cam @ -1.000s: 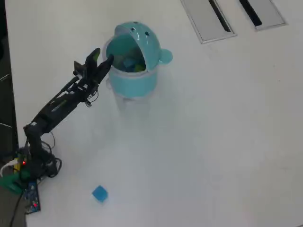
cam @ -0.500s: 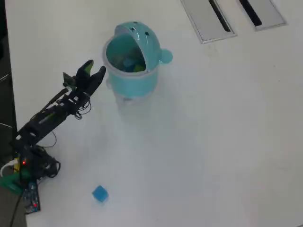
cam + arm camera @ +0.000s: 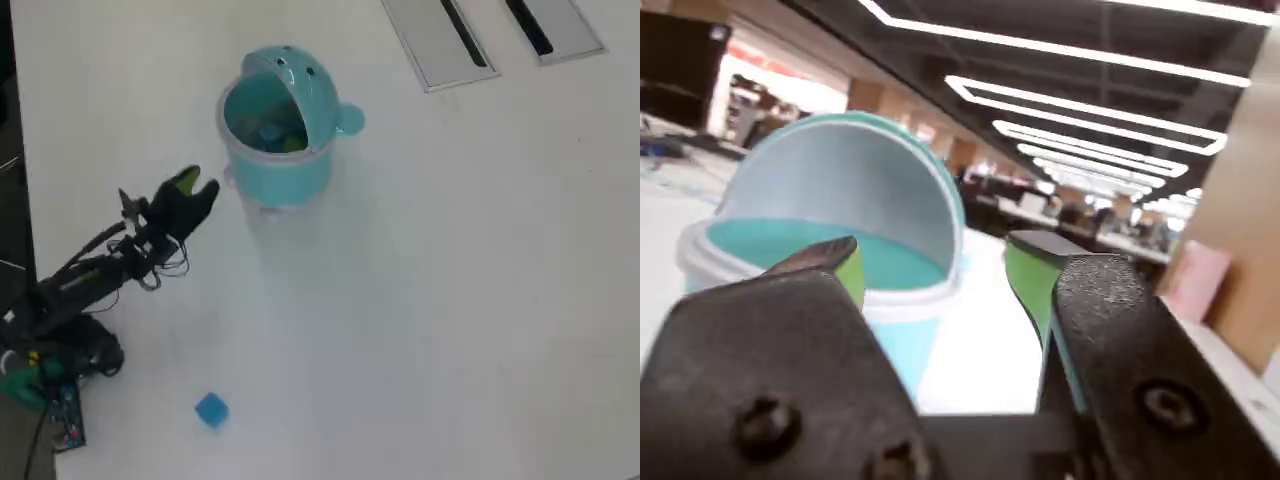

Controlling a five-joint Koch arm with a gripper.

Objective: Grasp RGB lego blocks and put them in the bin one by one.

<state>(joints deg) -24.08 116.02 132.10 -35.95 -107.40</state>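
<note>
The teal whale-shaped bin (image 3: pixel 275 175) stands at the upper middle of the table with its domed lid tipped back. Inside it a yellow-green lego block (image 3: pixel 293 144) shows; I see no red one. A bright blue lego block (image 3: pixel 211 409) lies alone near the table's front left. My gripper (image 3: pixel 198 183) hovers left of the bin, a short gap away, open and empty. In the wrist view the green-padded jaws of the gripper (image 3: pixel 935 250) stand wide apart, with the bin (image 3: pixel 905 335) ahead between them.
Two grey slotted panels (image 3: pixel 440 40) (image 3: pixel 555 25) sit in the table at the top right. The arm's base (image 3: pixel 50 350) and a circuit board (image 3: pixel 65 415) crowd the left edge. White table surface spreads to the right of the bin.
The arm has drawn back from the bin's rim toward the lower left. The gripper stayed open and empty. The blue block has not moved.
</note>
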